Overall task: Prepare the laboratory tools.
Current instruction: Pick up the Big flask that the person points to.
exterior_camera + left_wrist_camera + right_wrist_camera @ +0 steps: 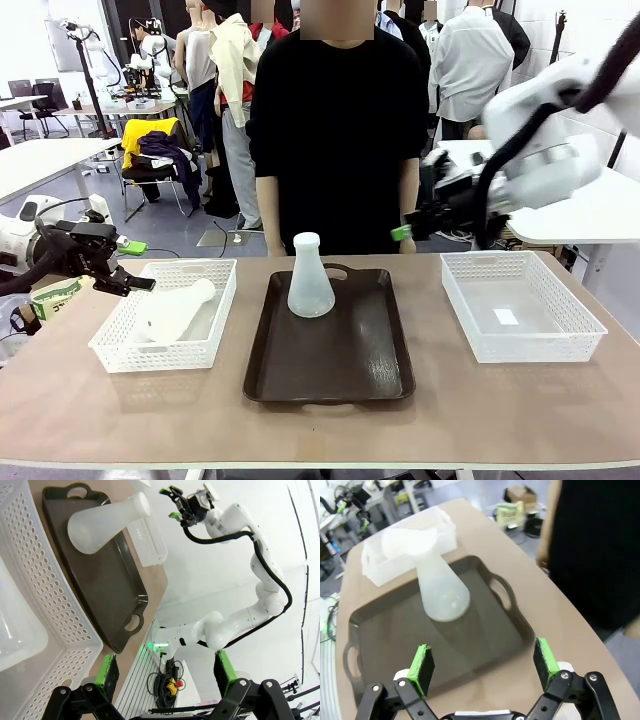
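Left hand (137,266) and right hand (405,226) are both spread wide and empty over the worktop (120,420).
One frosted Erlenmeyer flask (310,277) stands upright at the far end of the dark brown tray (330,378) in mid-frame. The second flask (172,310) lies on its side in the white mesh basket (160,357) at lower left. The left hand hovers at the left edge, just beside that basket. The right hand hangs right of centre near the worktop's far edge, higher than the tray, with another mesh basket (520,350) to its lower right.
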Robot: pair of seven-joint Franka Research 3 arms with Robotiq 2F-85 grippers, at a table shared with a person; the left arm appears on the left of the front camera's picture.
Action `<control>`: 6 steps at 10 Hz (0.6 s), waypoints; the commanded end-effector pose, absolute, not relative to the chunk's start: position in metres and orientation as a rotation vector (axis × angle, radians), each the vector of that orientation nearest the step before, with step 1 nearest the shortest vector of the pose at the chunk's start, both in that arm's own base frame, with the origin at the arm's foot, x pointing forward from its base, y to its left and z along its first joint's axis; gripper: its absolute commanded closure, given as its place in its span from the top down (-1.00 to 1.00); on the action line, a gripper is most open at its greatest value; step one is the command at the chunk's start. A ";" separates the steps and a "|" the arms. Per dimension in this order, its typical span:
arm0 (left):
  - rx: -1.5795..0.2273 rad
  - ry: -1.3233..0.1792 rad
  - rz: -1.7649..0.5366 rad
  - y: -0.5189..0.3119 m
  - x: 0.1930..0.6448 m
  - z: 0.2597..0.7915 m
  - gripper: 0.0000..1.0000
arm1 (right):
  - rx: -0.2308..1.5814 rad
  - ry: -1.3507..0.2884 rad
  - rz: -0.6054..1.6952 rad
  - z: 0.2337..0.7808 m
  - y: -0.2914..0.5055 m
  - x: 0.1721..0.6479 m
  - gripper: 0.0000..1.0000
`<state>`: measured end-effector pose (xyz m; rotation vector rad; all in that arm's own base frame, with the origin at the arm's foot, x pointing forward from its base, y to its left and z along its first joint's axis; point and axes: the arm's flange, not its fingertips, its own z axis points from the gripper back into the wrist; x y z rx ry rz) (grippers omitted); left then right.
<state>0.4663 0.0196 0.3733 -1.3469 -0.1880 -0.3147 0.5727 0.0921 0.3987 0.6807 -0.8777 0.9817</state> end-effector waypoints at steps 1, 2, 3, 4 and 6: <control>-1.355 -0.195 -0.322 0.020 0.466 0.375 1.00 | 0.614 -0.897 0.883 0.405 0.067 0.534 1.00; -1.355 -0.195 -0.322 0.020 0.466 0.375 1.00 | 0.594 -0.951 0.820 0.408 0.044 0.518 1.00; -1.355 -0.195 -0.322 0.020 0.466 0.375 1.00 | 0.568 -0.989 0.774 0.410 0.026 0.502 1.00; -1.355 -0.195 -0.322 0.020 0.466 0.375 1.00 | 0.556 -0.991 0.761 0.414 0.012 0.492 1.00; -1.355 -0.195 -0.322 0.020 0.466 0.375 1.00 | 0.568 -1.028 0.722 0.412 -0.002 0.478 1.00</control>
